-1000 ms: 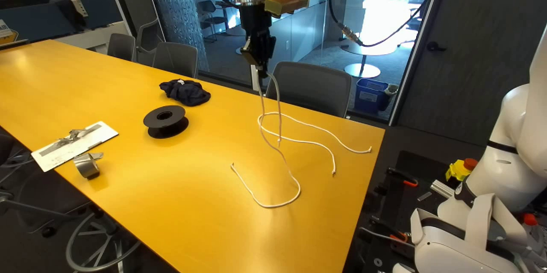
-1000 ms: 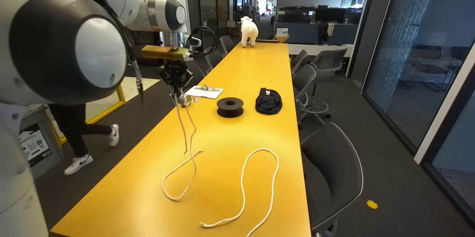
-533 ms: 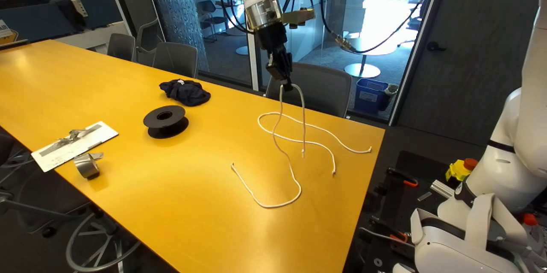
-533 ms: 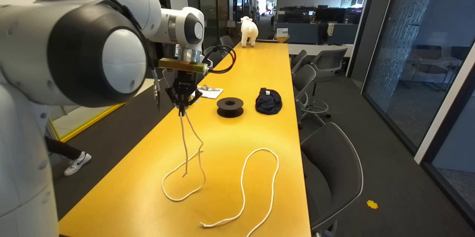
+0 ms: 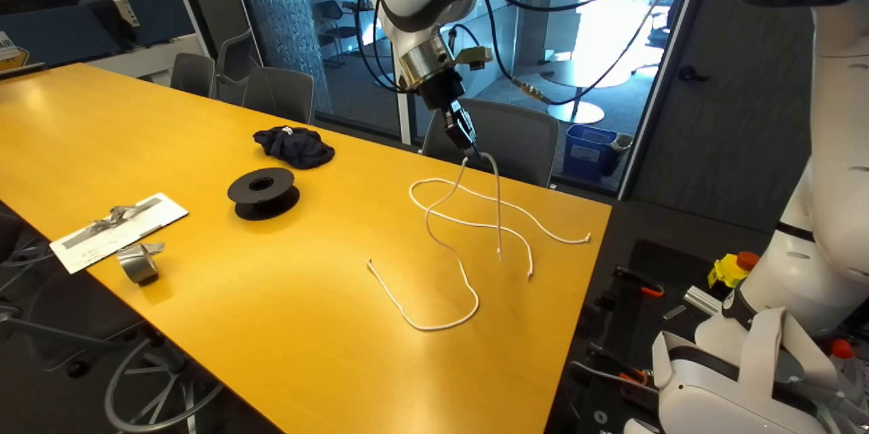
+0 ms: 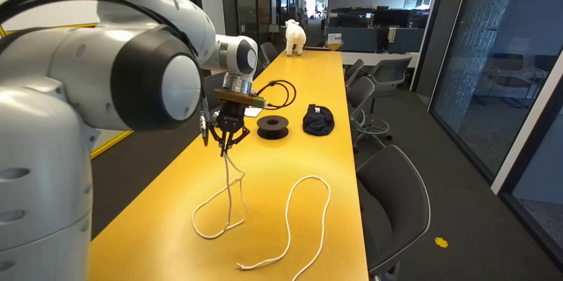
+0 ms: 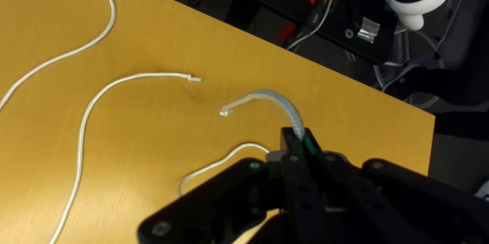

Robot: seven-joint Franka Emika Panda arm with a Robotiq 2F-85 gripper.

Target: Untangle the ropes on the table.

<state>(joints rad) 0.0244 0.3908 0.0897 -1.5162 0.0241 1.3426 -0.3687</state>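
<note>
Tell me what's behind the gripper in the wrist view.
Yellow table shows around the gripper, and a stretch of white rope runs in behind it. How that rope continues, and anything else the gripper covers there, cannot be seen.

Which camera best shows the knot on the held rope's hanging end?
The wrist view: the knot looks largest there, clear of other strands. Both exterior views show it tiny, below the pincer; in an exterior view it overlaps the same rope.
</note>
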